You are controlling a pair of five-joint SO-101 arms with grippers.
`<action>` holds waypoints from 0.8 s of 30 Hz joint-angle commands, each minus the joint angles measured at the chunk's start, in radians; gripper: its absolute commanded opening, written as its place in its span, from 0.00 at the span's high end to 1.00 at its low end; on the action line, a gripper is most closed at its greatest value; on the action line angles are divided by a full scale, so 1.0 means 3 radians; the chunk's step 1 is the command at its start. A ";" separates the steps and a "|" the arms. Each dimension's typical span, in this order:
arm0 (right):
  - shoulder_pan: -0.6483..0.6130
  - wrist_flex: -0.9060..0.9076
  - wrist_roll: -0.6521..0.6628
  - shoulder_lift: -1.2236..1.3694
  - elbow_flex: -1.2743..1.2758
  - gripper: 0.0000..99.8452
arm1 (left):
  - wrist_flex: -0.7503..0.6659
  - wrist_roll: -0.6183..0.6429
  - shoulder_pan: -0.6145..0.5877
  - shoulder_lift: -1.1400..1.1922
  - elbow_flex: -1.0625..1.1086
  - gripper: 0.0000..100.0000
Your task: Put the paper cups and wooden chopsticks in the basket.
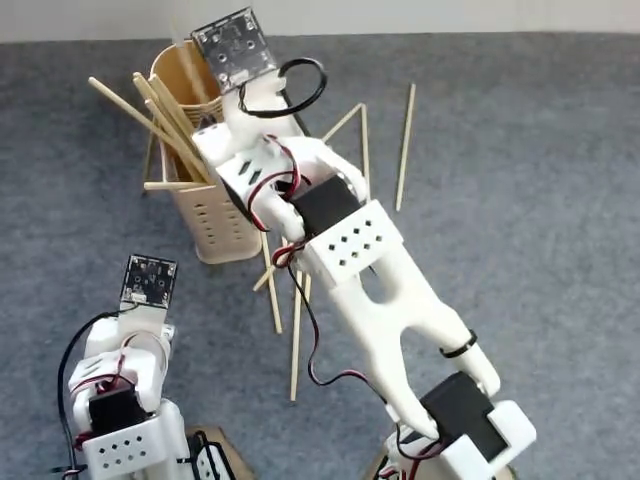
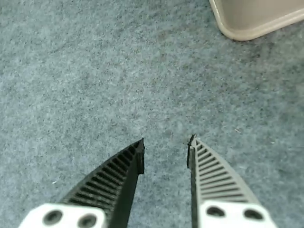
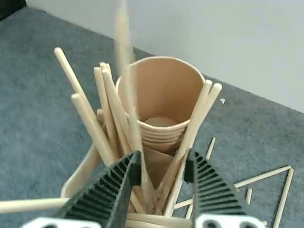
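Observation:
A beige slotted basket (image 1: 215, 235) stands on the grey carpet. It holds a stack of paper cups (image 3: 164, 95), seen from above as cups (image 1: 180, 75), with several wooden chopsticks (image 3: 88, 118) leaning around them. My right gripper (image 3: 164, 166) hangs open just over the basket's mouth. A blurred chopstick (image 3: 126, 71) stands upright by one of its fingers, its lower end among the others. More chopsticks (image 1: 404, 145) lie loose on the carpet beside the basket. My left gripper (image 2: 166, 145) is open over bare carpet, near a corner of the basket (image 2: 251, 26).
The right arm (image 1: 380, 290) stretches across the loose chopsticks (image 1: 296, 340) lying in front of the basket. The left arm (image 1: 125, 400) sits at the near left. A pale wall (image 3: 228, 38) rises behind the basket.

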 commanded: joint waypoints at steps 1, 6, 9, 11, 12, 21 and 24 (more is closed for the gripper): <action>-0.0028 0.0023 0.0041 -0.0043 -0.0146 0.82 | 0.0000 -0.0026 0.0038 -0.0008 0.0054 0.83; 0.0151 0.0478 0.0051 -0.0284 -0.0151 0.82 | -0.0010 0.0005 -0.0330 -0.0008 -0.0182 0.83; 0.0396 0.1261 0.0061 -0.0642 -0.0151 0.82 | 0.0020 0.0107 -0.0534 0.0018 -0.0488 0.83; 0.0627 0.1777 0.0066 -0.0887 -0.0136 0.82 | 0.0046 0.0107 -0.0499 0.0023 -0.0729 0.83; 0.0739 0.1972 0.0066 -0.1010 -0.0130 0.82 | 0.0113 0.0107 -0.0458 0.0023 -0.0877 0.83; 0.1215 0.2238 0.0537 -0.2550 0.1266 0.82 | 0.0609 0.0097 -0.0253 0.1496 -0.2800 0.83; 0.1225 0.1977 0.0696 -0.3112 0.2360 0.82 | 0.0783 0.0092 -0.0253 0.2473 -0.3547 0.83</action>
